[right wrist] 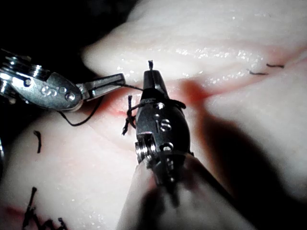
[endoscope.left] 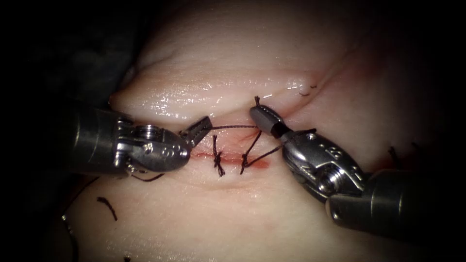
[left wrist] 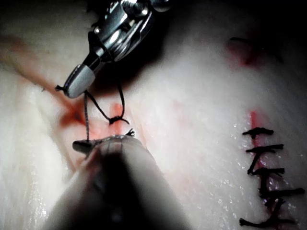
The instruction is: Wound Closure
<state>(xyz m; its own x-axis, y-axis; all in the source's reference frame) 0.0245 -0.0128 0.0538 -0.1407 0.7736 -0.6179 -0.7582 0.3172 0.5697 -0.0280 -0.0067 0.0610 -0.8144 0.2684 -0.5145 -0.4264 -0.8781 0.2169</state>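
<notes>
Pale tissue [endoscope.left: 252,213] lay under both tools. Left fingers [endoscope.left: 196,131] and right fingers [endoscope.left: 262,118] were each clamped on the thread [endoscope.left: 235,127], which ran taut between them, above the half-tied stitch [endoscope.left: 246,162] in the cut [endoscope.left: 233,156].

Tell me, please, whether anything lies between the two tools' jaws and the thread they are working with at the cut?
Nothing visible does. The left tool and the right tool are each shut directly on the thread, which runs taut between them above the cut. A finished stitch sits beside the strands, touching neither tool.
</notes>
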